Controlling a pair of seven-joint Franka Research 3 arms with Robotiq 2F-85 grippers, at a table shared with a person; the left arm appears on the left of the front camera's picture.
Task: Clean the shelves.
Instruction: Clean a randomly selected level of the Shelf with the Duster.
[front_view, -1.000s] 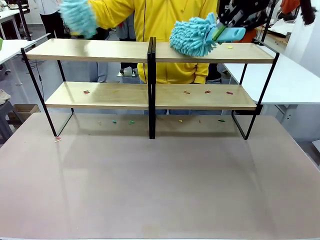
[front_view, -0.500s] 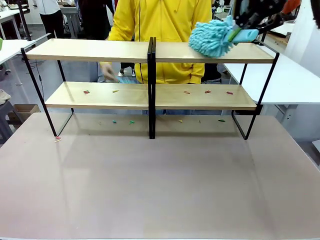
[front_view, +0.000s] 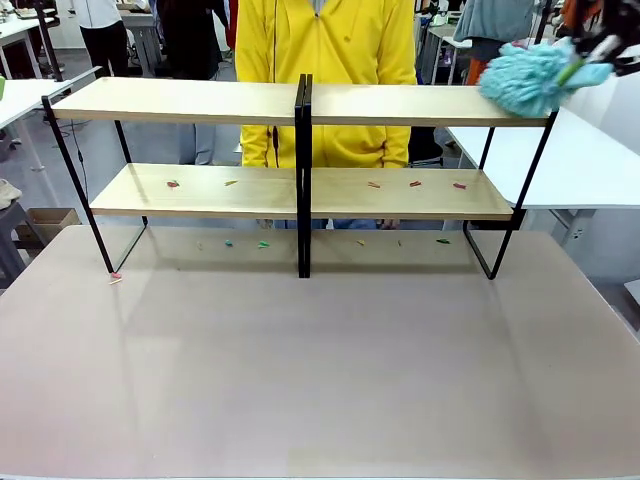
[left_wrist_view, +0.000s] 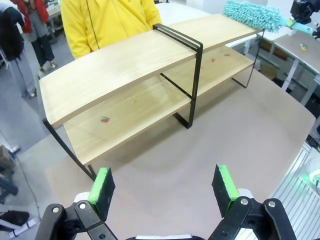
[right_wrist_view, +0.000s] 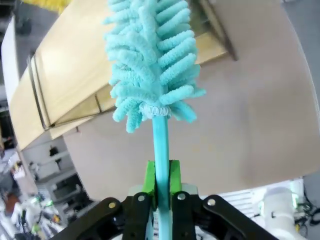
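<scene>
Over beige tabletop — left pincer apart — right pincer tight on teal duster by shelves

Wood, black metal and shaggy cloth in your frames.
Your shelves are smooth pale wooden boards with a faint satin sheen, on thin matt black metal bars. The table below is a smooth, slightly glossy grey-beige sheet. At the upper right of the front view, the duster is shaggy turquoise cloth with a smooth plastic handle. The pads on your left tool look like matt green rubber. The person's yellow jacket is smooth cloth.
</scene>
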